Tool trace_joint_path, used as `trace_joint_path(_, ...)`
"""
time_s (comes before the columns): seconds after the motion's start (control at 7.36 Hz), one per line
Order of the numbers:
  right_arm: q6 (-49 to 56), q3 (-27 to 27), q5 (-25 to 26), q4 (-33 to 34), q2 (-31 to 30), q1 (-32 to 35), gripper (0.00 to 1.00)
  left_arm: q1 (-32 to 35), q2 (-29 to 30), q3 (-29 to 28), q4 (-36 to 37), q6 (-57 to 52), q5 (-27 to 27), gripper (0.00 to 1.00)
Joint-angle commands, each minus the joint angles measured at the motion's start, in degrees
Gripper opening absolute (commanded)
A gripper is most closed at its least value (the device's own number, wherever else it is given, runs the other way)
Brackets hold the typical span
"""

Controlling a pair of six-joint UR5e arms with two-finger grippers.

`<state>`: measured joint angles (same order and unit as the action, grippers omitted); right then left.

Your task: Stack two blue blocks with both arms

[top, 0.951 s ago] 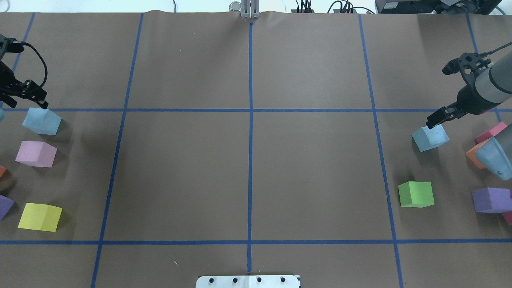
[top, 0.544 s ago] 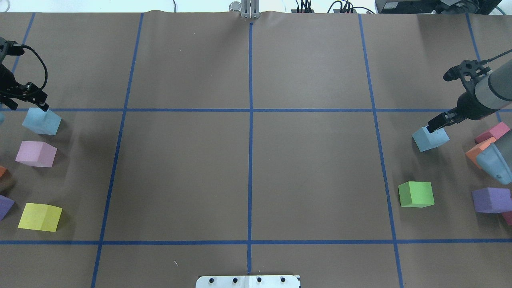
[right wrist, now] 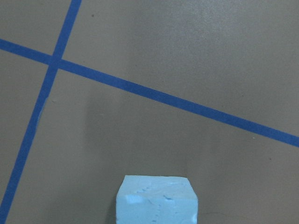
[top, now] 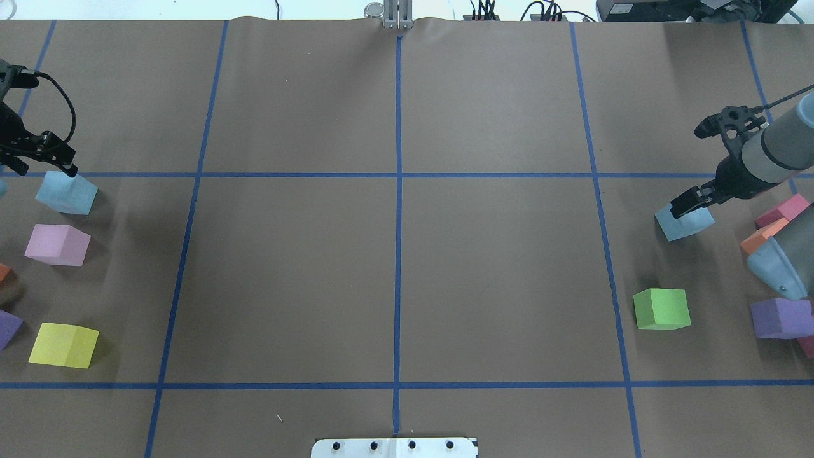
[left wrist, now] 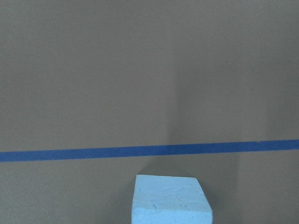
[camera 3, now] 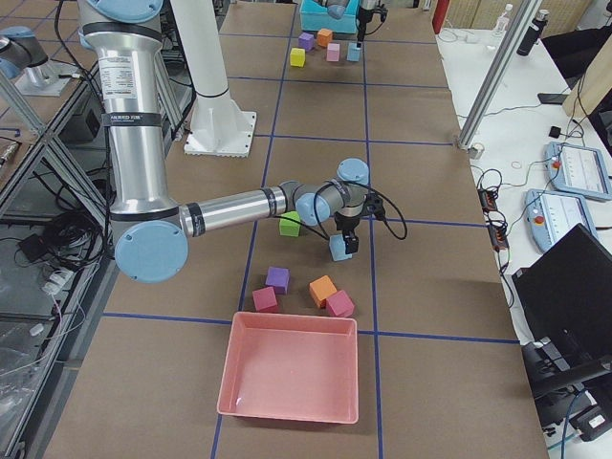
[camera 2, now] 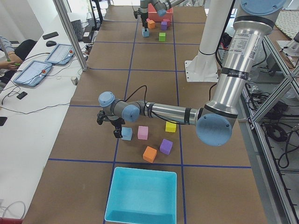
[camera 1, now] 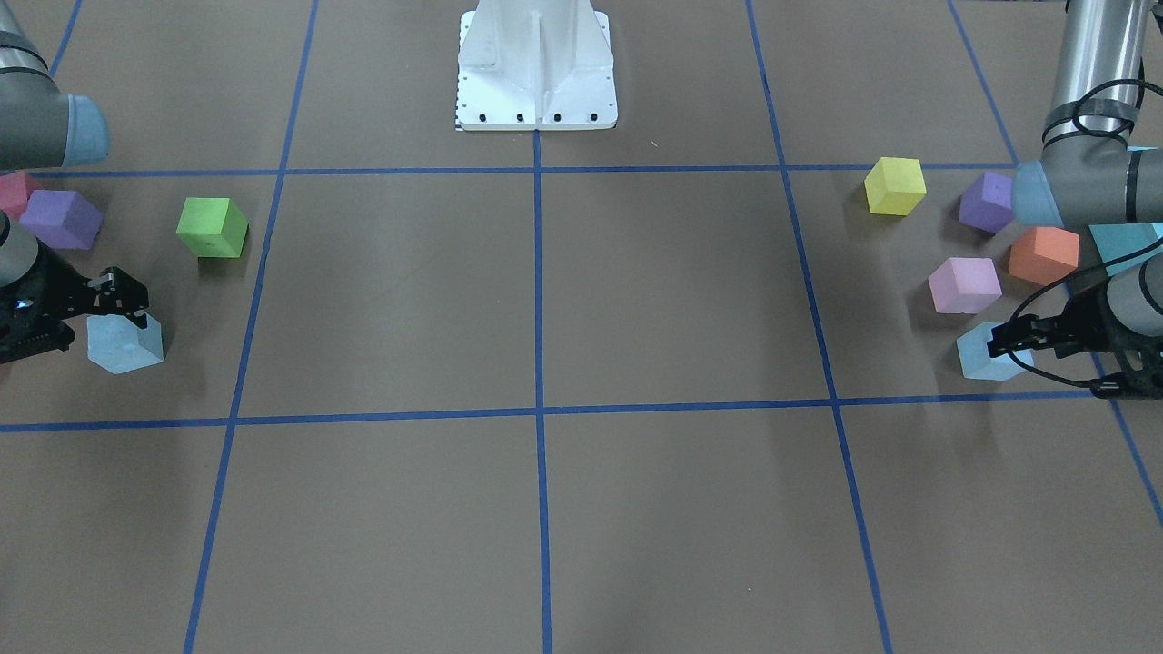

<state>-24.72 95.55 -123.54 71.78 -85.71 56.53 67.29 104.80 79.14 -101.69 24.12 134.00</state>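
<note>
**Brown paper table, 2 blue blocks, a gripper hovering at each**

Brown paper [top: 394,267] with blue tape lines [top: 397,175] is covering the whole table, and the 2 blue blocks are sitting way out at opposite ends of it, well apart.

The left blue block [top: 67,194] is resting flat on the paper just on the robot's side of the cross tape line. A pink cube [top: 57,245] is sitting near it and a yellow cube [top: 63,345] further toward the robot. The left gripper [top: 43,170] is hanging a little way above the block with its fingers spread about a block's width, not clamping anything as far as I'm seeing. The left wrist camera is only showing the block's top face at the bottom of the view, no fingers.

Same deal on the other end. The right blue block [top: 687,224] is lying on the paper, turned a bit off the grid, with a green cube [top: 661,309] nearer the robot and a purple cube [top: 779,318] off to the side. The right gripper [top: 683,205] is still coming down above the block, and the front view is showing its fingers apart, so it's looking released too.

Both blocks are staying on the table; nothing is getting stacked yet.
</note>
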Motion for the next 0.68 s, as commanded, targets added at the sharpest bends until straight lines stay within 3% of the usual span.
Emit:
trace_joint_path(0.0, -0.1, -0.6, 1.5, -0.1, 0.3, -1.3, 0.97, 0.0, 0.0, 0.1, 0.0, 0.0, 0.0, 0.98)
trace_joint_path(0.27, 0.0, -3.2, 1.4, -3.9, 0.1, -1.4, 0.87, 0.0, 0.0, 0.1, 0.0, -0.1, 0.0, 0.98)
trace_joint_path(0.54, -0.2, -6.2, 1.4, -9.0, 0.3, -1.5, 0.65, 0.0, 0.0, 0.1, 0.0, -0.3, 0.0, 0.98)
